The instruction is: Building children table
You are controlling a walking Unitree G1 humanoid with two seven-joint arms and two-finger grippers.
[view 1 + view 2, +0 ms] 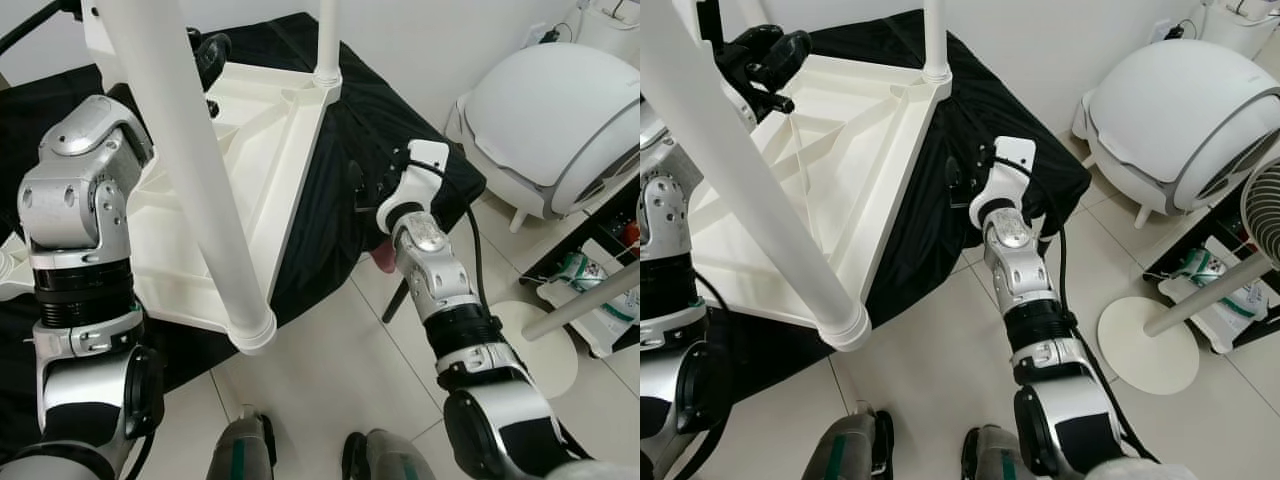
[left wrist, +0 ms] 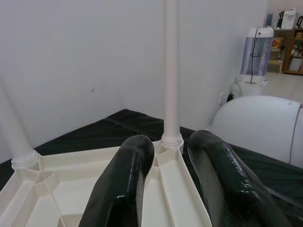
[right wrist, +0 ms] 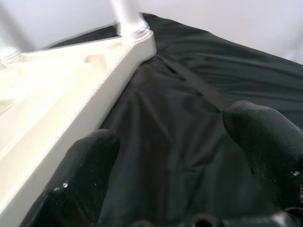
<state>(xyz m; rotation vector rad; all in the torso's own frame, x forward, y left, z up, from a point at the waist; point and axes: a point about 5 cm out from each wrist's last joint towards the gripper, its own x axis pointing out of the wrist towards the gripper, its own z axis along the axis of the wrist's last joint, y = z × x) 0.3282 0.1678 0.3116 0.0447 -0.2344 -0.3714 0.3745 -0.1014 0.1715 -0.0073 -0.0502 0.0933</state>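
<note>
The white tabletop (image 1: 255,150) is lying upside down on a black cloth (image 1: 370,130), taking up the upper left of the head views, with legs (image 1: 190,170) sticking up. Left gripper (image 1: 765,60) is hovering over the tabletop's far side, fingers (image 2: 125,184) slightly parted, holding nothing. Right gripper (image 3: 180,161) is sitting spread wide over the cloth just beside the tabletop's edge, mid-frame.

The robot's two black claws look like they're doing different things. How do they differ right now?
The left gripper is raised over the upturned white tabletop; the right gripper sits low over the black cloth, beside the tabletop's edge. The left gripper's fingers stand fairly close together, while the right gripper's are spread wide. Both have two long black fingers, and neither holds anything.
</note>
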